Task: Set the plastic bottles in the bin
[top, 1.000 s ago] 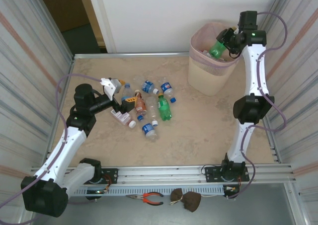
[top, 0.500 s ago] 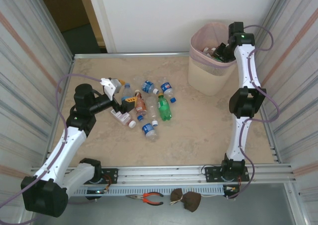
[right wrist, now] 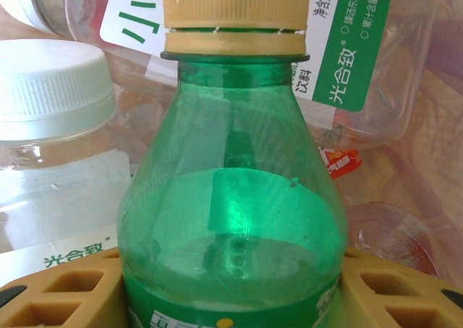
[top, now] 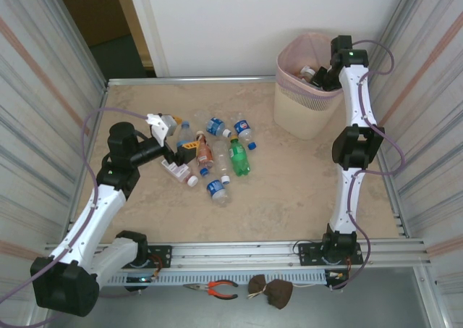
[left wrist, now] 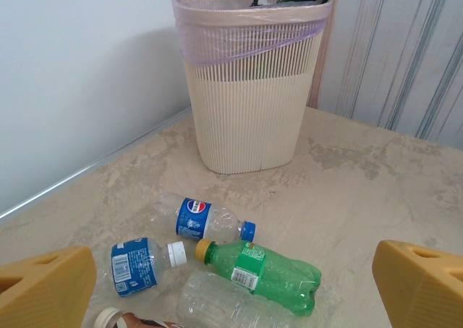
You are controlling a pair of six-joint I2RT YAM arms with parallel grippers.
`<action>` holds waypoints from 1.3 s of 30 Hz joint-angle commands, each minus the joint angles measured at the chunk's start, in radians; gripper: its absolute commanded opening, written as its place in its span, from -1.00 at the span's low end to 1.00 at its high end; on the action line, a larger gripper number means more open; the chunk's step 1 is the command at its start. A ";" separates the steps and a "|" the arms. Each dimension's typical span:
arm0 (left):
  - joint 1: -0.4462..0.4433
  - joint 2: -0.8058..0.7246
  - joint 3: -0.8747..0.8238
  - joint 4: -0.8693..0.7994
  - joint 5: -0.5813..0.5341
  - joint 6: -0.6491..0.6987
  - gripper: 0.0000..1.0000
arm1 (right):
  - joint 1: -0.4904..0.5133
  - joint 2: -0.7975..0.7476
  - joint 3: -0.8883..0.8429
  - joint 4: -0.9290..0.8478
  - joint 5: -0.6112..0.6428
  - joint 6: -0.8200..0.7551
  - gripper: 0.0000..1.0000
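My right gripper (top: 323, 78) reaches down inside the pale pink bin (top: 307, 118). It is shut on a green bottle (right wrist: 231, 226) with a yellow cap, the yellow fingers (right wrist: 58, 288) pressing both its sides. Other bottles (right wrist: 51, 89) lie under it in the bin. Several plastic bottles lie in a cluster mid-table, among them a green one (top: 239, 158), a Pepsi one (top: 244, 130) and an orange-brown one (top: 205, 153). My left gripper (top: 176, 134) hangs open at the cluster's left side. Ahead of the left gripper (left wrist: 235, 288) lie the green bottle (left wrist: 268, 266), the Pepsi bottle (left wrist: 206, 219) and a blue-labelled one (left wrist: 134, 264); beyond them stands the bin (left wrist: 249, 118).
The bin stands at the table's far right corner, lined with a thin purple bag (left wrist: 246, 35). Corrugated walls close in both sides and a white wall the back. Bare tabletop (top: 289, 190) lies between the cluster and the right arm. Pliers (top: 217, 289) lie below the front rail.
The right gripper has gone from above the bin's rim down into the bin with the green bottle. The left arm and the table bottles have not moved.
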State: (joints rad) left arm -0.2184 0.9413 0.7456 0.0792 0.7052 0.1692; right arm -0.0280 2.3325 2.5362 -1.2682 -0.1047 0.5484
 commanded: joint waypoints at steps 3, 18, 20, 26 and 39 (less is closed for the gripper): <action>-0.009 -0.020 0.011 0.007 0.011 0.007 0.97 | 0.015 0.087 -0.022 -0.070 0.006 -0.018 0.27; -0.009 -0.028 0.011 0.007 0.009 0.009 0.97 | 0.016 -0.060 -0.010 -0.031 0.012 -0.010 0.61; -0.009 -0.027 0.011 0.007 0.010 0.009 0.97 | 0.016 -0.079 -0.008 -0.031 0.016 -0.010 0.64; -0.009 -0.027 0.011 0.008 0.011 0.007 0.97 | 0.017 -0.132 0.002 -0.033 0.026 -0.006 0.68; -0.009 -0.021 0.011 0.013 0.014 0.003 0.97 | 0.022 -0.238 0.043 -0.044 0.051 -0.019 0.64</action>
State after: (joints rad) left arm -0.2184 0.9367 0.7456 0.0788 0.7052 0.1696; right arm -0.0059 2.1677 2.5439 -1.2762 -0.0887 0.5385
